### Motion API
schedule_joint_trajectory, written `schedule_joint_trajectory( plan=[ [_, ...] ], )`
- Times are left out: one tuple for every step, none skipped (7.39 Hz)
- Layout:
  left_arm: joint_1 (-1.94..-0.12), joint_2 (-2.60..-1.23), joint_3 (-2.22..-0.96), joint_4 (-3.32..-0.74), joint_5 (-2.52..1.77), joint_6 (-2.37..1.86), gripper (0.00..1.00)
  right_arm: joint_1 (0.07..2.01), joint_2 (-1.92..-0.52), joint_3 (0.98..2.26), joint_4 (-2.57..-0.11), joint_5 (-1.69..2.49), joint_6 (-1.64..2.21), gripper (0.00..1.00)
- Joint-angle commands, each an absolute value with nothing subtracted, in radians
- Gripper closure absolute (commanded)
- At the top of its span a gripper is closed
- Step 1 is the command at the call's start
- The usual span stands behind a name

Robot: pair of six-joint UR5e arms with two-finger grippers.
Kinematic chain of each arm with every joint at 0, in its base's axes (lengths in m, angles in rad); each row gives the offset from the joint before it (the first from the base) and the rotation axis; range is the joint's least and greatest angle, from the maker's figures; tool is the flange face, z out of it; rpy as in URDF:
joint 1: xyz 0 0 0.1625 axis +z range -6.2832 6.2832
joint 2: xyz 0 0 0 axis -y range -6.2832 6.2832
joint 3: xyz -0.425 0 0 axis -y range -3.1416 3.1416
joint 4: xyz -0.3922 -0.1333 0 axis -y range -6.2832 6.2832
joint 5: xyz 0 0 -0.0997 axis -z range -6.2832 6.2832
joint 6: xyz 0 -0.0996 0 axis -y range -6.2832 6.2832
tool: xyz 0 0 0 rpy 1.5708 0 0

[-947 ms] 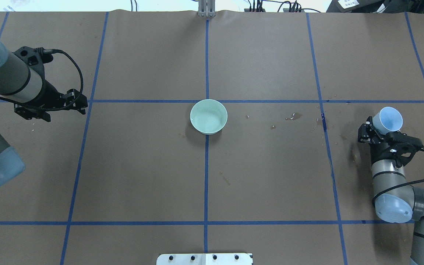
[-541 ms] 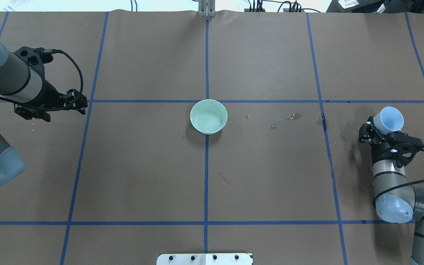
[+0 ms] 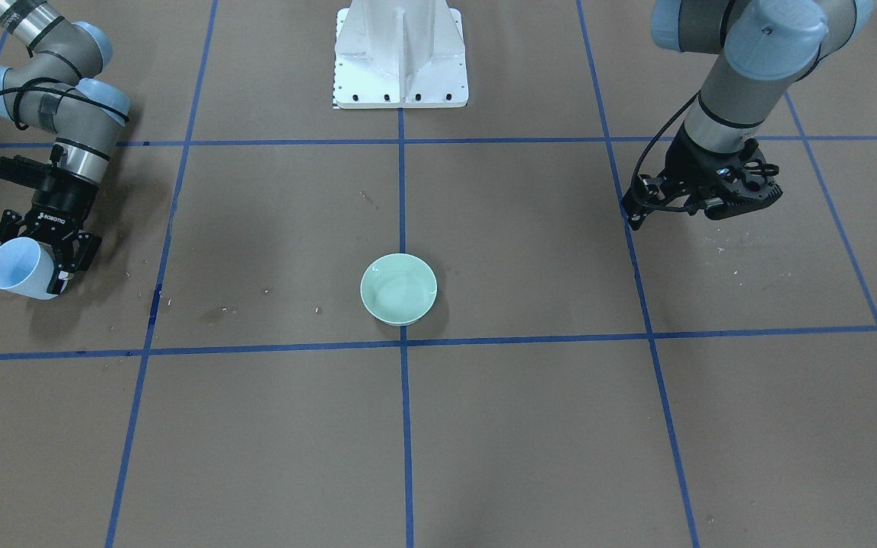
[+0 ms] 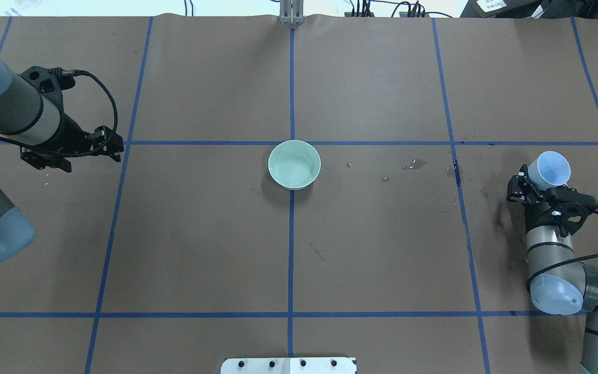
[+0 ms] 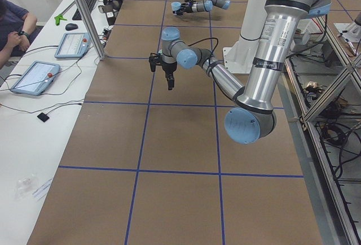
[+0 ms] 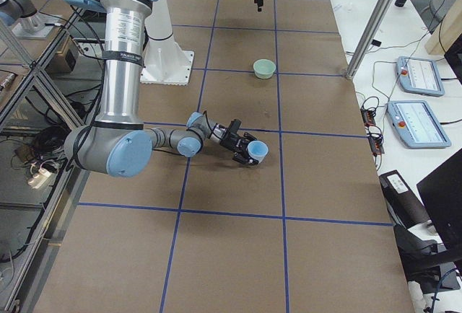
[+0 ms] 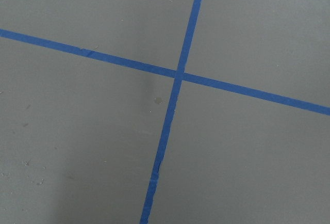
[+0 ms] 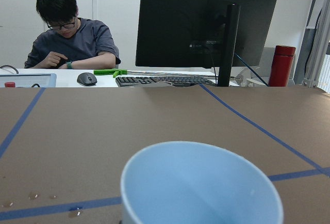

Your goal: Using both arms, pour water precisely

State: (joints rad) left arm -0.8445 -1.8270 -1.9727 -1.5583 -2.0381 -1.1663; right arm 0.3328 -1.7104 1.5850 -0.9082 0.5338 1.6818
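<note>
Arms: two. The left arm reaches in over a crossing of blue tape lines, and the right arm sits low at the other end of the table.
Right gripper: jaws pinching the one light-blue cup, which is upright with its mouth facing up.
Left gripper: carries nothing. Its jaws are spread wide open.
Bowl: one, pale green, on the centre tape line, well apart from both grippers.
Water: a few drops and wet marks on the brown cover between bowl and cup. I cannot tell whether any is in the cup.
Writing: "HUAWEI" on the one black monitor, and "ROBOTIQ" on the right gripper's body.
Person: one, seated behind the table's far edge.
</note>
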Motion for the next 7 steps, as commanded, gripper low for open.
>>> schedule_joint_trajectory(
  plan=[
    [-0.845, -1.827, -1.973, -1.557, -2.039, -1.166, 0.0, 0.333, -1.71, 1.583, -0.908, 0.534, 1.681, 0.09],
    [-0.844, -1.827, -1.973, -1.559, -2.039, -1.166, 0.0, 0.333, -1.71, 1.583, -0.908, 0.534, 1.68, 0.04],
    [-0.844, -1.825, -1.973, -1.559, -2.039, -1.166, 0.0, 0.333, -1.71, 1.583, -0.908, 0.534, 1.68, 0.02],
    [-0.845, -1.827, -1.973, -1.559, -2.039, -1.166, 0.0, 0.333, -1.71, 1.586, -0.908, 0.535, 1.669, 0.01],
    [-0.845, -1.827, -1.973, -1.559, -2.039, -1.166, 0.0, 0.333, -1.71, 1.591, -0.908, 0.537, 1.669, 0.01],
    [-0.845, -1.825, -1.973, -1.557, -2.039, -1.166, 0.0, 0.333, -1.723, 1.606, -0.907, 0.54, 1.667, 0.01],
    [-0.845, -1.825, -1.973, -1.557, -2.039, -1.166, 0.0, 0.325, -1.753, 1.636, -0.907, 0.543, 1.666, 0.01]
  ],
)
